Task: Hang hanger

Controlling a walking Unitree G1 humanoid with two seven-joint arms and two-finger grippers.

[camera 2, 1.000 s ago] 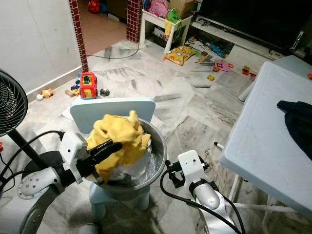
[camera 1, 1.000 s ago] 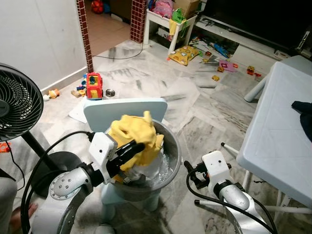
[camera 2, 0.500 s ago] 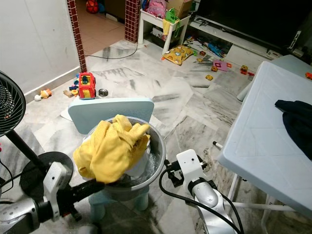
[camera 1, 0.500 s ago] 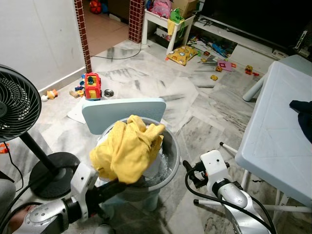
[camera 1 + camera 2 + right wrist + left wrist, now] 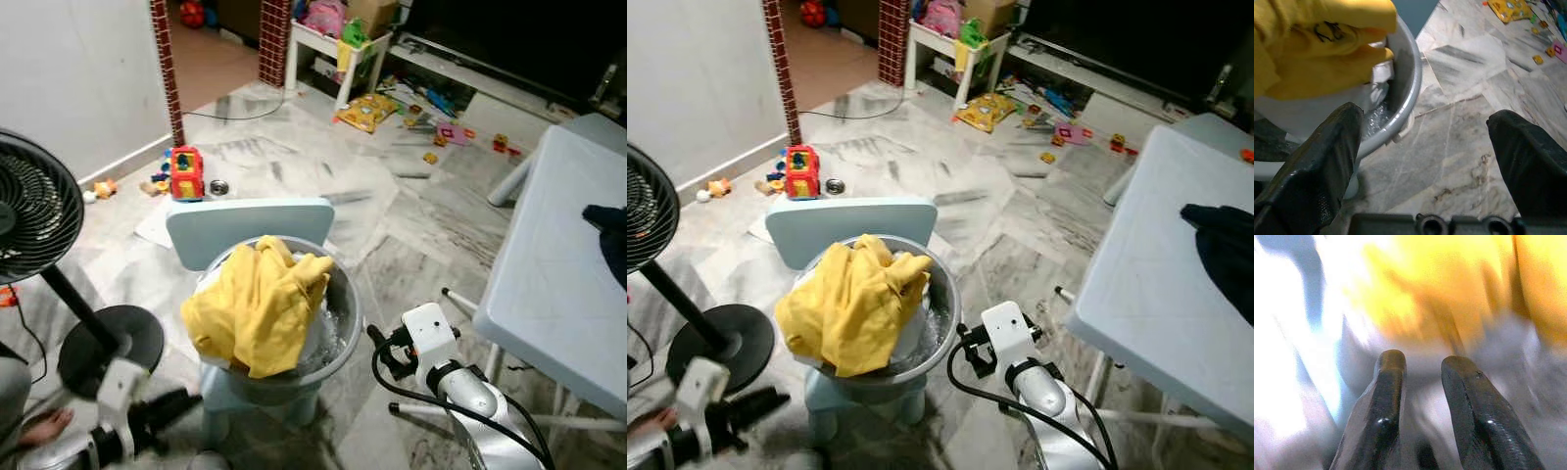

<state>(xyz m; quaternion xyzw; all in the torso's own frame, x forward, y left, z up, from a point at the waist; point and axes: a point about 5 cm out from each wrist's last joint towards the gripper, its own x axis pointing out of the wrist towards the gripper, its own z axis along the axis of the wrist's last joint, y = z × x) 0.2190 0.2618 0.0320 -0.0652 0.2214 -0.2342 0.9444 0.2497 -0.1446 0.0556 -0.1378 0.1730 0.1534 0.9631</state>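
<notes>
a grey metal basin (image 5: 338, 338) sits on a small pale blue chair (image 5: 245, 223) in the near middle of the marble floor (image 5: 392, 211). a yellow garment (image 5: 257, 311) is heaped in the basin, spilling over its near-left rim and hanging down the outside; white cloth (image 5: 312, 333) shows beneath it on the right. no hanger can be made out in these views.

the left hand (image 5: 181, 401) is low at the near left, below the basin and left of the chair's legs, apart from the garment. in the left wrist view its two fingers (image 5: 1386, 396) stand a little apart with nothing between them, pointing at the blurred basin and yellow cloth.

the right hand (image 5: 1425, 147) is at the near right, just beside the basin's right rim. its fingers (image 5: 1317, 166) are spread wide and hold nothing, with bare floor between them.

a black standing fan (image 5: 34, 211) stands at the left edge, its round base (image 5: 108, 348) near the chair. a pale blue worktop (image 5: 554, 284) fills the right side, its near-left edge close to the right arm, with a dark cloth (image 5: 612, 230) at its far right. open floor lies beyond the chair. a red toy truck (image 5: 186, 171) stands by the left wall, and scattered toys (image 5: 436, 127) lie further off.
</notes>
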